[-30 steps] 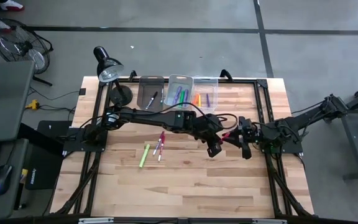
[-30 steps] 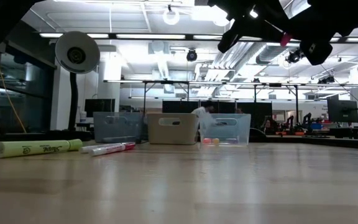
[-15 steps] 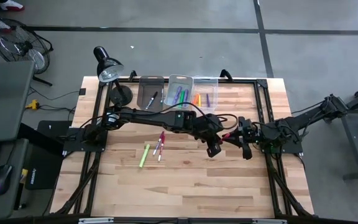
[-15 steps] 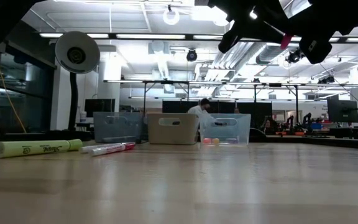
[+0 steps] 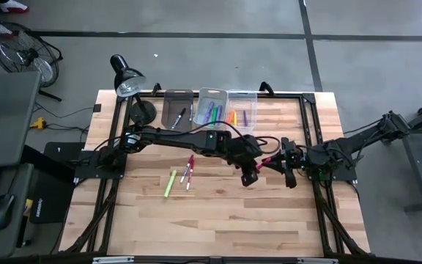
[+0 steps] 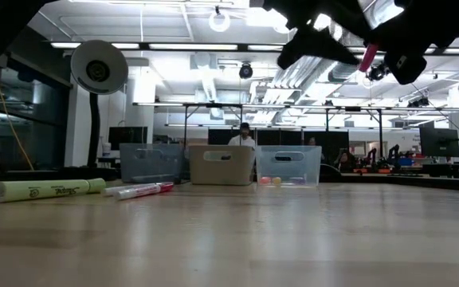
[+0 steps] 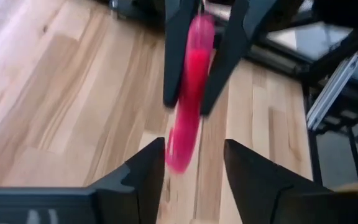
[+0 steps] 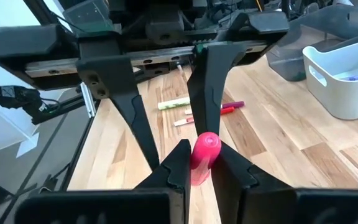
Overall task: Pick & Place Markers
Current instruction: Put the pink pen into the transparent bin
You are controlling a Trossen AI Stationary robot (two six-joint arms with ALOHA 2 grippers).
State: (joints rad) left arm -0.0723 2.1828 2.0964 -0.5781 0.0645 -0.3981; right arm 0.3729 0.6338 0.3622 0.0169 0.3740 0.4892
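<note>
The pink marker (image 8: 204, 155) sits clamped in the right gripper (image 5: 283, 163), held above the table's (image 5: 218, 220) right-centre. The left gripper (image 5: 250, 176), fingers spread, has backed off a little since 0.5 s ago, its tips now flanking the marker's free end. 3 more markers (image 5: 182, 176) lie on the wood.

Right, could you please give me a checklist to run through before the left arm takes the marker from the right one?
1. Right gripper shut on the pink marker: ok.
2. Left gripper open: ok.
3. Marker's free end between the left fingers: ok, though close to one finger.
4. How far the marker reaches in between them: cannot tell.
5. Marker held clear above the table: ok.
6. Bins at the far edge unobstructed: ok.
</note>
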